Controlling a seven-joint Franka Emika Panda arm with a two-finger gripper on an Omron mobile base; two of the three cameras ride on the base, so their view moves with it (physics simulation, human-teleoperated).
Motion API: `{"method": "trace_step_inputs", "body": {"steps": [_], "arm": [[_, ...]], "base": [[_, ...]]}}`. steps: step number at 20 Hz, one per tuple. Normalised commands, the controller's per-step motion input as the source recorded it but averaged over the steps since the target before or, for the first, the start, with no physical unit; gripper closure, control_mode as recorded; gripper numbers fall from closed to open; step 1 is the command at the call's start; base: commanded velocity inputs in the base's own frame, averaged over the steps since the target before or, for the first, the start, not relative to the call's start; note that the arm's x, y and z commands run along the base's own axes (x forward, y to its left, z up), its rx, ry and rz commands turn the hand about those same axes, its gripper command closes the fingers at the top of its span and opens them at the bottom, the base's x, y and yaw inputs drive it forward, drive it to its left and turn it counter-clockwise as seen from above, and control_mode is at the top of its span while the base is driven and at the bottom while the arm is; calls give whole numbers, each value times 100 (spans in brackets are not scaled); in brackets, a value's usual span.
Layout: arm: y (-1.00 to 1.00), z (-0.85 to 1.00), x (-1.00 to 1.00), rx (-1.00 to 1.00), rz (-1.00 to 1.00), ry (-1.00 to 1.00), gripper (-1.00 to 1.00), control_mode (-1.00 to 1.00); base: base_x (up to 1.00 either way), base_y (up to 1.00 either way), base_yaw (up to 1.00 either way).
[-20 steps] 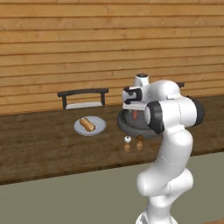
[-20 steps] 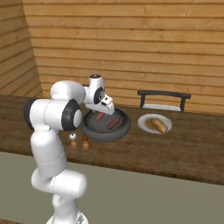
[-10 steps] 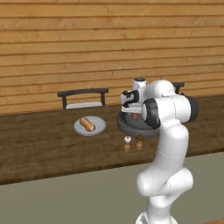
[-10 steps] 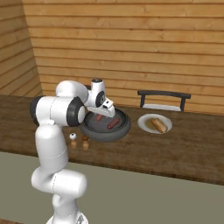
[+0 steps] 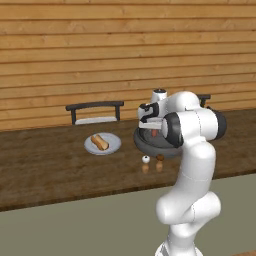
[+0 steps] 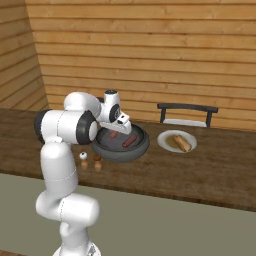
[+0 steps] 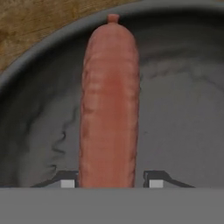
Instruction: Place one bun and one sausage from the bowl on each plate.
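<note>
Over the wide, shallow, dark-grey round bowl point(image 6: 121, 148) on the brown wooden counter point(image 5: 45, 170), the two-finger gripper point(image 7: 108, 180) is held low, its dark fingertips point(image 7: 66, 180) set apart on either side of a long reddish-brown sausage point(image 7: 109, 105) that lies on the bowl's floor and runs away from the hand toward the rim. Whether the tips touch the sausage cannot be told. From the right base view, two sausages are seen inside the bowl, one point(image 6: 129, 141) nearer the plate side. Just beside the bowl, a flat round light-grey plate point(image 6: 167, 142) is seen with a tan bun point(image 6: 182, 143) resting on it. Near the bowl's front edge, a small white-topped shaker point(image 5: 145, 163) and a brown-topped shaker point(image 5: 159, 162) stand side by side. Behind the plate, a dark-framed chair point(image 5: 95, 111) stands against the wooden plank wall point(image 5: 75, 55).
</note>
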Motion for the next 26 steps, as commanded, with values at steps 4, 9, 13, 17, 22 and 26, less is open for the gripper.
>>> {"method": "trace_step_inputs", "body": {"steps": [4, 9, 13, 17, 22, 26], "arm": [[0, 0, -6, 0, 0, -1, 100, -100], [1, 68, -52, 0, 2, -13, 100, -100], [22, 100, -74, 0, 14, -14, 100, -100], [47, 97, -83, 0, 30, -6, 100, -100], [75, 50, -71, -1, 47, -1, 100, -100], [84, 36, -26, 0, 51, -1, 100, -100]], "base": [[0, 0, 0], [0, 0, 0], [0, 0, 0], [0, 0, 0], [0, 0, 0], [0, 0, 0]]}}
